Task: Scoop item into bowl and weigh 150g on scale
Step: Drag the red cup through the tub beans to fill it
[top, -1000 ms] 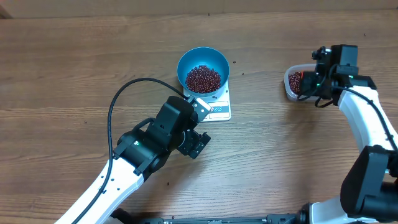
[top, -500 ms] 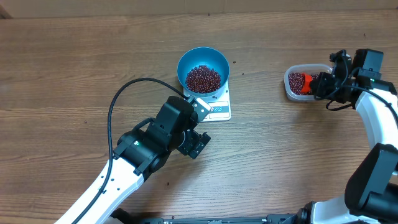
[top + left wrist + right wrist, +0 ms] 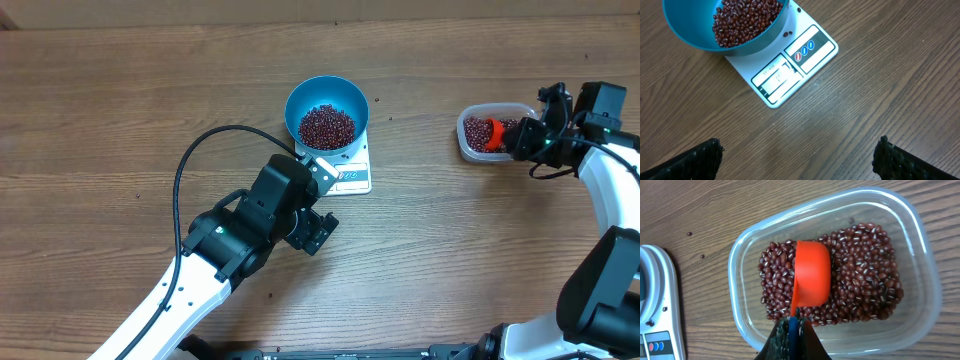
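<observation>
While the left gripper [image 3: 797, 161] hangs over the brown wooden table [image 3: 120, 90] with its jaws spread wide and nothing between them, the small flat white rectangular scale [image 3: 800, 60] lies above it in the left wrist view, display and button panel uncovered. On the scale's far part stands the round deep bright blue bowl [image 3: 326, 112], upper centre of the overhead frame, holding a maroon heap of tiny red-brown beans [image 3: 327, 126]. Three stray beans sit on the scale just beside the bowl.

At the right edge of the overhead frame, well apart from the scale, is a clear rounded-rectangle plastic tub [image 3: 920, 245] with a layer of the same beans [image 3: 865, 275]. The right gripper [image 3: 792, 332] enters from the bottom of its wrist view, jaws clamped together on the handle of a bright orange scoop [image 3: 812, 277], whose cup rests on the beans in the tub's left half. Two loose beans [image 3: 688, 233] lie on the wood at upper left, between tub and scale. A black cable [image 3: 200, 150] arcs over the left arm.
</observation>
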Robot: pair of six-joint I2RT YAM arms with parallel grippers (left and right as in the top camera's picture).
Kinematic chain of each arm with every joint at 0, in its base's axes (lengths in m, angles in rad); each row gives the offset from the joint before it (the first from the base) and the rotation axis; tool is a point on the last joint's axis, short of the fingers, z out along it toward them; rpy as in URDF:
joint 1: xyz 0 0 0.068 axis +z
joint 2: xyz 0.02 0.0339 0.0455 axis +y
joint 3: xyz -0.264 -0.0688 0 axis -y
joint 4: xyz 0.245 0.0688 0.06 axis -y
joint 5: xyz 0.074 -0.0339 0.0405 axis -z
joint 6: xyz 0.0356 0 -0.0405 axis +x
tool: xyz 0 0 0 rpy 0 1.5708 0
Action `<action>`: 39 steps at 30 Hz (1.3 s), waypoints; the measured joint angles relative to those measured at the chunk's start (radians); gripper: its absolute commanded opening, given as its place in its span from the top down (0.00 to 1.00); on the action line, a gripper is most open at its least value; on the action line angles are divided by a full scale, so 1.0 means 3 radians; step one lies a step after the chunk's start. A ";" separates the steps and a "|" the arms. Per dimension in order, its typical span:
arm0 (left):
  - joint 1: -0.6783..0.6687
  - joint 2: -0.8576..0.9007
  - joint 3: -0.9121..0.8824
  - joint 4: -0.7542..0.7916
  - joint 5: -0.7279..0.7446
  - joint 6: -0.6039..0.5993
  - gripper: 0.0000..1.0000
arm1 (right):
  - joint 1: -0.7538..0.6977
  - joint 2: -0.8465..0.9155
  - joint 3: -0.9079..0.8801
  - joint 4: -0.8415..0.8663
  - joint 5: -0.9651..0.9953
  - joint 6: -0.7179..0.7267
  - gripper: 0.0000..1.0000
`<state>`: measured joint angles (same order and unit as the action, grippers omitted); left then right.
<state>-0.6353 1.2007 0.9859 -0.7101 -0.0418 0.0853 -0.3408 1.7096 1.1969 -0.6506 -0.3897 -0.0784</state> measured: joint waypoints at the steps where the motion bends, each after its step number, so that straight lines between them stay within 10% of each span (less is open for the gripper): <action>1: 0.0000 0.0000 0.0000 0.0001 0.0000 0.0000 0.01 | -0.0001 0.0000 0.0000 -0.0001 0.0000 0.0001 0.96; 39: 0.0000 0.0000 0.0000 0.0000 0.0000 0.0001 0.01 | -0.0043 0.0191 0.0015 0.0042 -0.0603 0.0048 0.96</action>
<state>-0.6353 1.2007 0.9859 -0.7101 -0.0418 0.0856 -0.3538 1.7668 1.2015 -0.6380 -0.5705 -0.0639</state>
